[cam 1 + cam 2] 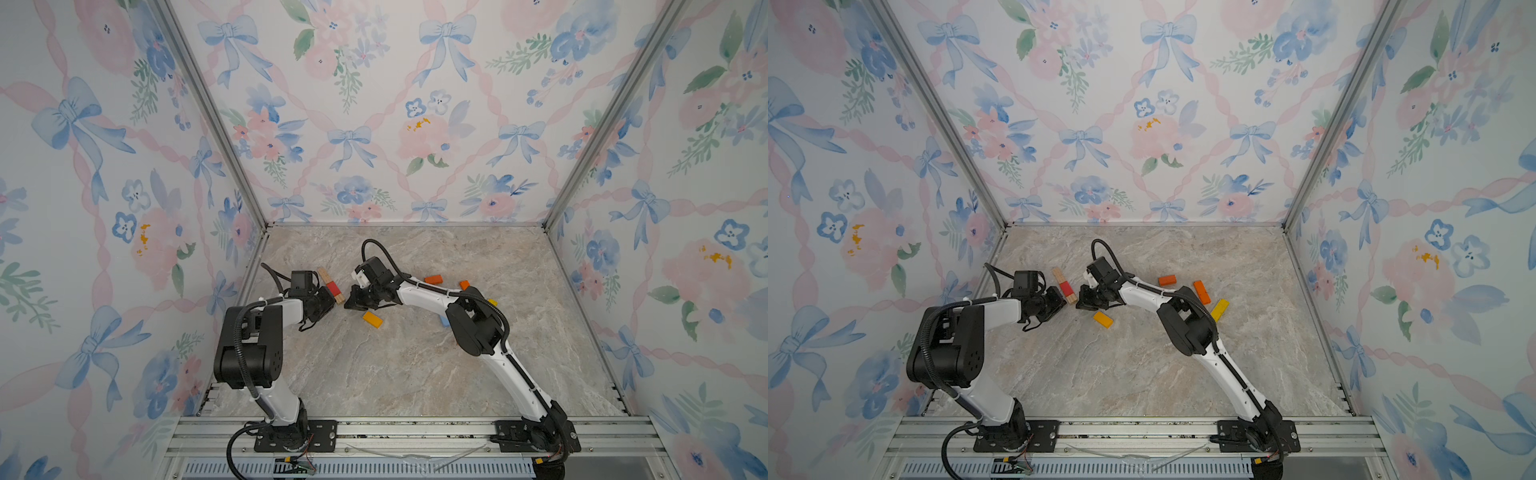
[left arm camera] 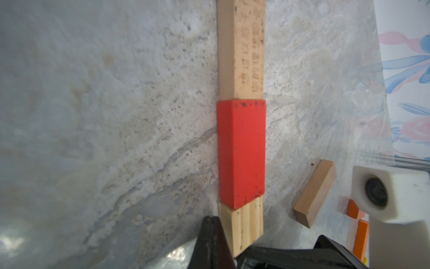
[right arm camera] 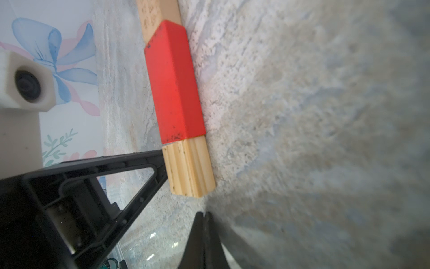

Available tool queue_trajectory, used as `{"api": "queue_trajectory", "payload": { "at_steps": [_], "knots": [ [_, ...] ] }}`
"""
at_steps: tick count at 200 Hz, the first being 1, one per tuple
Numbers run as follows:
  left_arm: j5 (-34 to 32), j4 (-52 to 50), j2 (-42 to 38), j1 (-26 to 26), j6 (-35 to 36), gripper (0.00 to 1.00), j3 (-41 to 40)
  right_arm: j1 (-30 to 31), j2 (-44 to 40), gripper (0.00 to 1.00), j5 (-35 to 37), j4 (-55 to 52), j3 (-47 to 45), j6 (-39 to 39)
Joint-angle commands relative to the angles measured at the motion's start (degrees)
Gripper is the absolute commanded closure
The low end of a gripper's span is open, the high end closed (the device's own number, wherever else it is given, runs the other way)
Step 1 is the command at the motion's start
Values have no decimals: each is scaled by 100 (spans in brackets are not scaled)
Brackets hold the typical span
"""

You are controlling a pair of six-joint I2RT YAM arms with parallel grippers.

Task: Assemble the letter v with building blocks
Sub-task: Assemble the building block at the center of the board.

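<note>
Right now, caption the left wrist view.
Red block in line between wood bar and grooved block; shut left gripper alongside.

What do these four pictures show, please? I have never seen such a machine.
Two robot arms stand at the edge of a table: the left arm and the right arm. Each ends in jaws. Two pictures look down from two overhead cameras; the two close ones come from cameras on the arms' wrists. On the table lies a row: far wood block, red block, near wood block, end to end. Loose orange blocks, yellow blocks and a blue block lie near the right arm. Both jaws are shut and hold nothing; the left ones seem to touch the near wood block.
</note>
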Motion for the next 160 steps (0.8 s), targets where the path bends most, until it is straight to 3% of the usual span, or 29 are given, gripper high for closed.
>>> {"api": "queue_trajectory", "payload": {
  "at_steps": [1,160],
  "knots": [
    [-240,-509,226,46,70,100,-48,81,375,100,78,-373,61,67],
    [-210,-474,318,46,59,100,-57,81,555,100,38,-286,178,216]
  ]
}}
